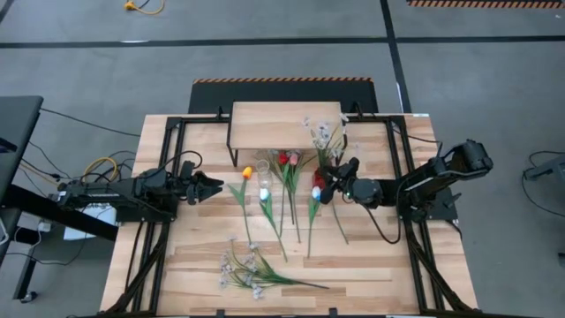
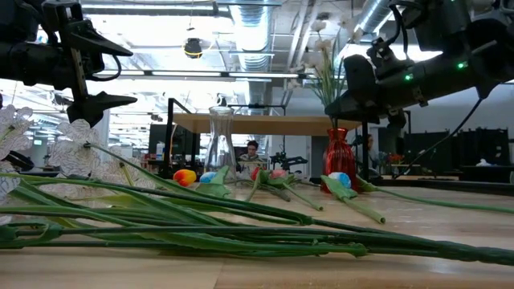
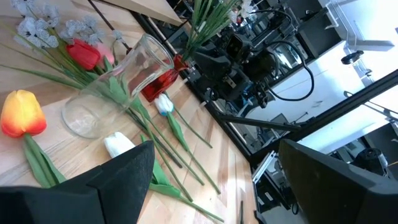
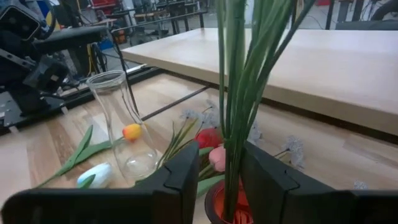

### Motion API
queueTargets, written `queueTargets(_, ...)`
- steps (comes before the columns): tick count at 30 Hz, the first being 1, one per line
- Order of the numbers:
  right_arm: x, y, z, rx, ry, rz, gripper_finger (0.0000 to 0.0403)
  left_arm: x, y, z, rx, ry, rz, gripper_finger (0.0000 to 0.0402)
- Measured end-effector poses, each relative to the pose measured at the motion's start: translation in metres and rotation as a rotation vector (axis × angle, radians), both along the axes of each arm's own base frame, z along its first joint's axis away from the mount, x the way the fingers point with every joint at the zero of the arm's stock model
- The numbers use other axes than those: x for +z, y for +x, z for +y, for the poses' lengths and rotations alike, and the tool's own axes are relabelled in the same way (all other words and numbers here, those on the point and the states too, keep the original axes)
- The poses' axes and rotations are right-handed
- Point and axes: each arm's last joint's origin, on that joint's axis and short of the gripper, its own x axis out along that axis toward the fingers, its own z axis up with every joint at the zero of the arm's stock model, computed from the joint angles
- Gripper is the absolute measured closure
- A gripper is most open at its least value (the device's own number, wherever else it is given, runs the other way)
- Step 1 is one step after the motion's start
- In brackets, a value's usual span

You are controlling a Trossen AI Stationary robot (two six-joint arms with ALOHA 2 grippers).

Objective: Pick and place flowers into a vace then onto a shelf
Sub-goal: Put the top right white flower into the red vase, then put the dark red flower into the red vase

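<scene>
Right gripper [image 4: 217, 180] at frame centre-right, fingers part-open around upright spray stems [image 4: 239, 93] over the red vase [image 1: 320, 181]; likely releasing. Left gripper [image 1: 212, 188] waits wide open, empty, clear vase [image 1: 264, 192] just right of it.

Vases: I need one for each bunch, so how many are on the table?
2. A clear glass vase stands mid-table among the loose tulips; a red vase holding green stems stands at the right gripper, in front of the shelf.
</scene>
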Motion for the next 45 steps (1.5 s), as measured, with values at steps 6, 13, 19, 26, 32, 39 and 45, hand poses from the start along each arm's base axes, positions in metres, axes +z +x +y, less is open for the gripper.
queueTargets(6,0.001,-0.002,0.000,0.000,-0.005,0.022,0.0273,0.000,0.000,0.000,0.000,0.000,0.000,0.0069)
queueTargets(13,0.007,-0.008,-0.001,0.001,-0.023,0.064,0.0255,0.000,0.000,0.000,0.000,0.000,0.000,0.0069)
queueTargets(19,0.009,-0.014,-0.002,0.002,-0.030,0.120,0.0264,0.000,0.000,0.000,-0.001,0.000,0.000,0.0069)
queueTargets(26,0.014,-0.021,-0.003,0.001,-0.029,0.156,0.0268,0.000,0.000,0.000,-0.001,0.000,0.001,0.0069)
queueTargets(32,0.017,-0.028,-0.003,-0.003,0.006,0.166,0.0256,0.000,0.000,0.000,-0.001,0.000,0.001,0.0069)
queueTargets(39,0.018,-0.036,0.005,0.085,0.064,0.193,0.0248,0.000,0.000,0.000,-0.001,0.000,0.002,0.0069)
queueTargets(45,0.018,-0.047,0.015,0.150,0.109,0.236,0.0259,0.000,0.000,0.000,-0.001,0.000,0.002,0.0069)
